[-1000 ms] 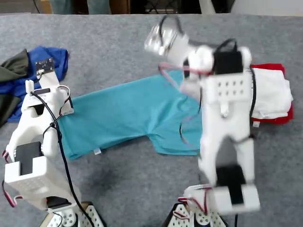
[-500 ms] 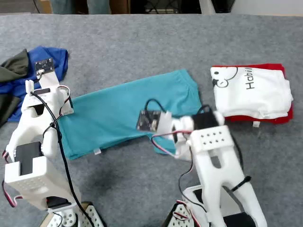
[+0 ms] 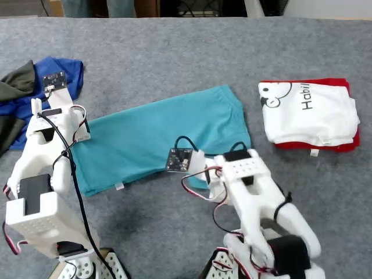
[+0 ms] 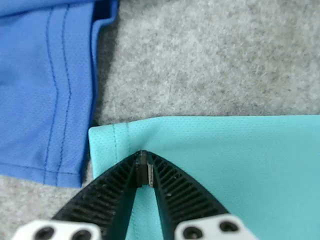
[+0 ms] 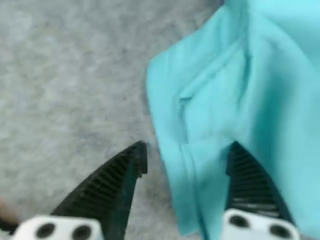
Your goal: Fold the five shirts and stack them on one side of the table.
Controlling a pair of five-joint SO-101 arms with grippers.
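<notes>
at the hem corner of the teal mesh shirt [image 3: 163,136], spread flat on the grey felt table [image 3: 174,46], my left gripper [image 4: 145,172] is clenched on the fabric. at its sleeve, my right gripper [image 5: 187,147] stands released, jaws astride the edge. recommendation: descend fully, pinch both layers, fold the sleeve inward onto the shirt.

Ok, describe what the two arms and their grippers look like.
The left arm and right arm are white blocky shells with black motors, looping black and red cables, and a dark circuit board at each wrist. Their fingers are black, tapered and ribbed, on white bases.
</notes>
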